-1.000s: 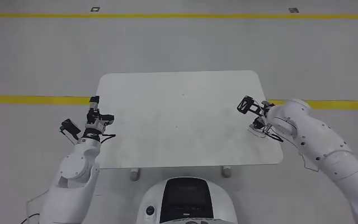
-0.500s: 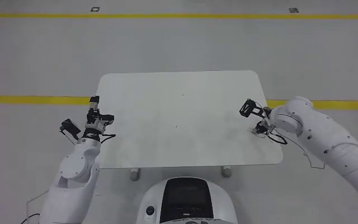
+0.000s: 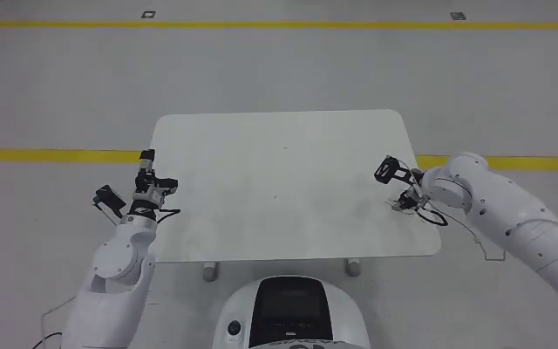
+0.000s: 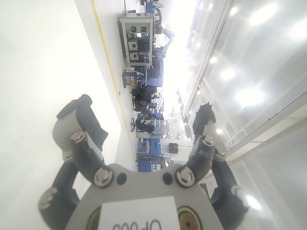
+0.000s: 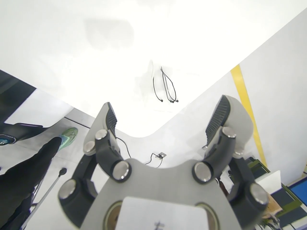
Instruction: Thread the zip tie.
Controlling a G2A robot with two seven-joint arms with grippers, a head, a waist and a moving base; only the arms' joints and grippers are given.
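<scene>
White table [image 3: 279, 148] with an arm at either side. Right gripper [image 5: 165, 111] hangs at one edge, jaws spread wide, gripping nothing; left gripper [image 4: 144, 106] gapes likewise at the opposite edge. Thin black zip ties [image 5: 166, 86] lie loose together near a rounded table corner

Black zip ties [image 5: 165, 86], white table [image 3: 279, 183].
</scene>
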